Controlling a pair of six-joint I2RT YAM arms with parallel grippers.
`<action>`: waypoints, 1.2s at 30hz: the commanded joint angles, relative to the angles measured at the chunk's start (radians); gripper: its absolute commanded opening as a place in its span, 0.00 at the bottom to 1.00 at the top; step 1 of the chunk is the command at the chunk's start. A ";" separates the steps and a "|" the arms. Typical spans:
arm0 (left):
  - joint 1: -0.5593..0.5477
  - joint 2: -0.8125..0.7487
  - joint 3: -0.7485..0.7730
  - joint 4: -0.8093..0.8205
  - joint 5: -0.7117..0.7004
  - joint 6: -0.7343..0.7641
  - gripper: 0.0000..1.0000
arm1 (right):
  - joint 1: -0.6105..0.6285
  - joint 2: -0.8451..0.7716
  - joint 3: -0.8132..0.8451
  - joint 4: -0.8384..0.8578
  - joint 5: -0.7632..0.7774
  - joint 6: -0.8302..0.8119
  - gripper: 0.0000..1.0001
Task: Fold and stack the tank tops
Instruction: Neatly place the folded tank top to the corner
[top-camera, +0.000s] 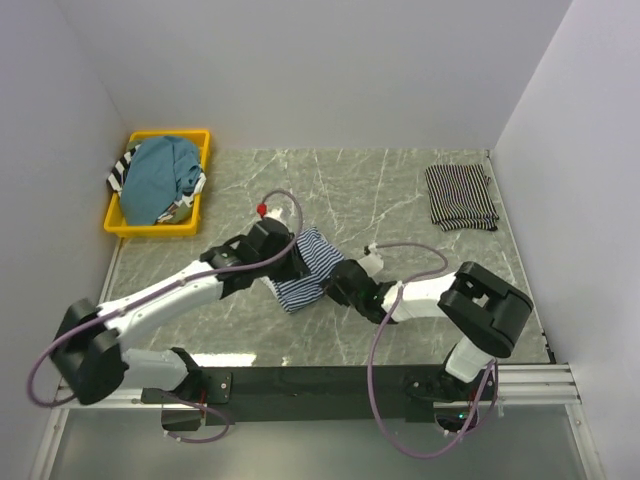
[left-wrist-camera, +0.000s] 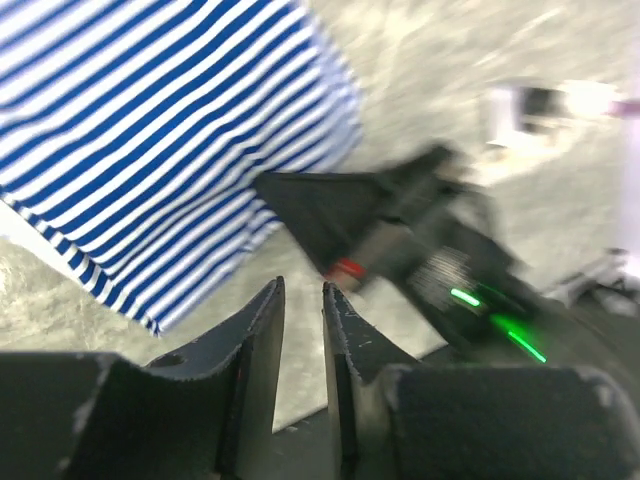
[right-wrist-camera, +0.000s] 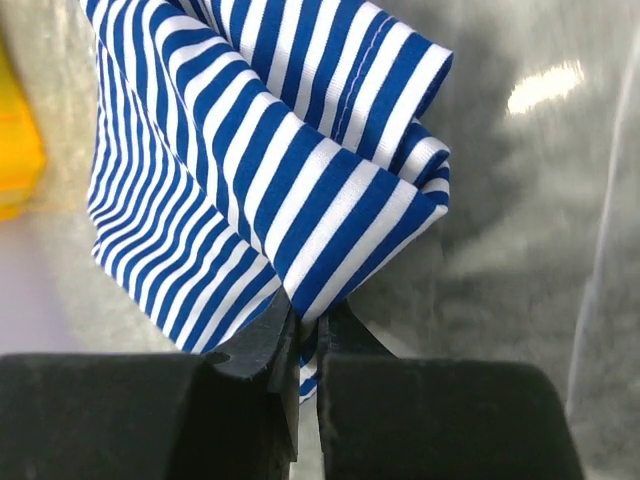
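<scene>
A blue-and-white striped tank top (top-camera: 305, 262) lies bunched mid-table between both arms. My right gripper (right-wrist-camera: 312, 312) is shut on a folded corner of this striped top (right-wrist-camera: 300, 190), with the cloth pinched between the fingertips. In the top view the right gripper (top-camera: 332, 284) sits at the top's right edge. My left gripper (left-wrist-camera: 303, 287) is open by a narrow gap with only bare table between the fingers, raised well above the top's left part. From above, the left gripper (top-camera: 290, 268) is at the top's left side. A folded black tank top with thin white stripes (top-camera: 460, 196) lies at the back right.
A yellow bin (top-camera: 120, 222) at the back left holds a teal top (top-camera: 160, 178) and other striped cloth. White walls close in the marble table (top-camera: 350, 190) on the left, back and right. The right arm's gripper body (left-wrist-camera: 420, 250) shows blurred in the left wrist view.
</scene>
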 joint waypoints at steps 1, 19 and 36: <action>0.017 -0.101 0.117 -0.105 -0.039 0.067 0.29 | -0.048 0.005 0.100 -0.227 0.016 -0.209 0.00; 0.227 -0.153 0.207 -0.205 0.093 0.285 0.33 | -0.519 0.375 1.005 -0.893 0.071 -1.243 0.00; 0.319 0.014 0.233 -0.191 0.194 0.353 0.31 | -0.823 0.549 1.358 -0.988 0.150 -1.541 0.00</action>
